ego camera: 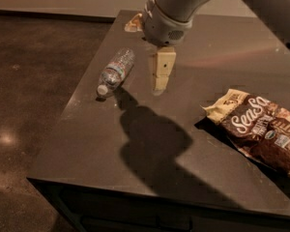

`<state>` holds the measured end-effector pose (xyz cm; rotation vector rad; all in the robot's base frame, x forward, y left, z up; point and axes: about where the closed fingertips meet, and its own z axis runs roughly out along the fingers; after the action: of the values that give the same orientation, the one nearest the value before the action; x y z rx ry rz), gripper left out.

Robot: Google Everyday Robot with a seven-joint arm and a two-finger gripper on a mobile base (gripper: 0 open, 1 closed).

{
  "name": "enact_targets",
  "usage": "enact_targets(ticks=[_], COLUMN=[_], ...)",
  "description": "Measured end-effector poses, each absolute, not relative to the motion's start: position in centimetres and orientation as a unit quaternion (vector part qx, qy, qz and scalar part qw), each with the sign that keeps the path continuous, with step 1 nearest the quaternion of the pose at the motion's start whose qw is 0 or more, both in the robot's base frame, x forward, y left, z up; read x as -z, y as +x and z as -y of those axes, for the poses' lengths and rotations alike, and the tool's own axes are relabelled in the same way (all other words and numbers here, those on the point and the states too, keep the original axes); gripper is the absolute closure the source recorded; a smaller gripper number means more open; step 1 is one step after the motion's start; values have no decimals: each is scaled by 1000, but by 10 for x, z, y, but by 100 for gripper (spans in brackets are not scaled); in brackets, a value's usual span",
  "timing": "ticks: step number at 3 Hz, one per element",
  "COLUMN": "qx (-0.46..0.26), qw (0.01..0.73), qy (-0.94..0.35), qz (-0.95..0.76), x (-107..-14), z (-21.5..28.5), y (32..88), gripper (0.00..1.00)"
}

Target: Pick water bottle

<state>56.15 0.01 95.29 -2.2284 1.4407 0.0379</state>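
Observation:
The water bottle (115,71) is small, clear and crinkled, with a white cap and a pale bluish label band. It lies on its side near the left edge of the dark table (135,178), cap pointing toward the near left. My gripper (159,87) hangs pointing down just to the right of the bottle, well above the tabletop and not touching it. The grey arm reaches in from the top right. The gripper holds nothing that I can see.
A brown SeaSa snack bag (261,129) lies at the right side of the table. The pale end of my gripper's other finger shows near the far edge, partly hidden behind the arm. The table's left edge drops to a dark floor (29,81).

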Motion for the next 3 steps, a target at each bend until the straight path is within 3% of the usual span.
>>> enact_targets(ticks=[3], qx=[27], qw=[170], qy=[-904], qz=[-390], x=[-918], z=[-62], y=[585], gripper=[0])
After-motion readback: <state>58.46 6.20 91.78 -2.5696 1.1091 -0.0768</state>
